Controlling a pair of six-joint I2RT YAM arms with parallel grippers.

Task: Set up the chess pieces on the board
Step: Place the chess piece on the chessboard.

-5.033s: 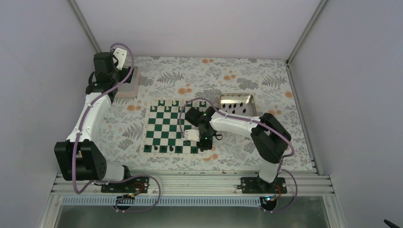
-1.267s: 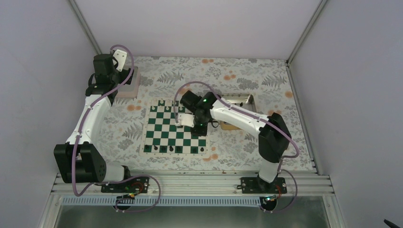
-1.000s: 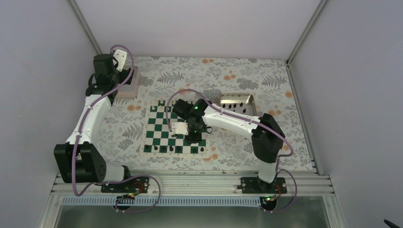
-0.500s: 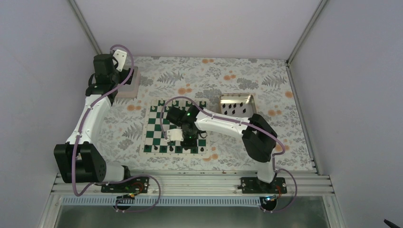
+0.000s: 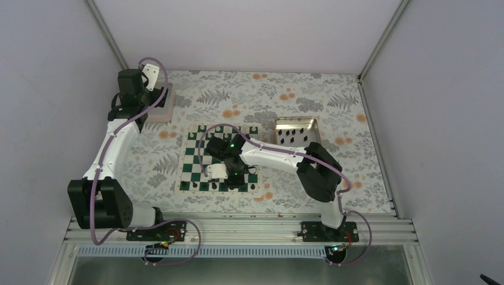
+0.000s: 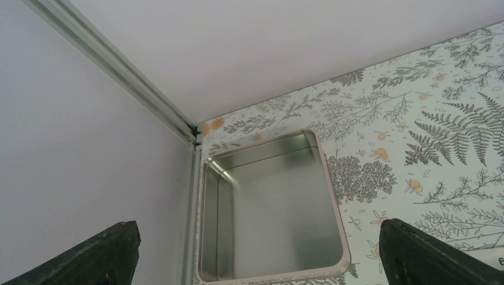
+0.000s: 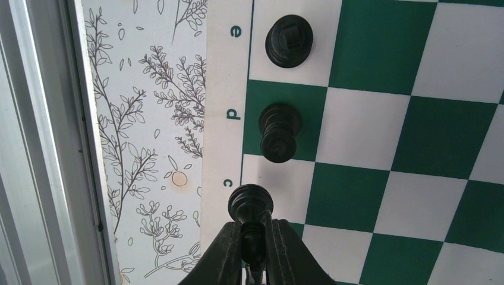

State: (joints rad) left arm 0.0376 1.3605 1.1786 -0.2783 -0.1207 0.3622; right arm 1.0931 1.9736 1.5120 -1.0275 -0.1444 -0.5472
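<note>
Currently gripped: the right end effector [image 7: 252,240] is clamped on the stem of one black piece [image 7: 250,205], at the near edge of the c square by the cream border.
Doing it well: probably shift inward to the square's centre, lower it upright, and release only once the base sits flat.
Neighbours: the d-file piece [image 7: 279,133] and e-file piece [image 7: 289,40] stand close, so the fingers need to stay clear of them.
Board [image 7: 416,142]: flat, with green and white squares.
Far off: the left end effector [image 6: 261,255] is spread wide above the pale tray [image 6: 205,196].

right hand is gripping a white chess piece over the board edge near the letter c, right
No: the chess piece in the right hand is black, not white, as the right wrist view shows. It is over the board edge near the letter c.
</note>
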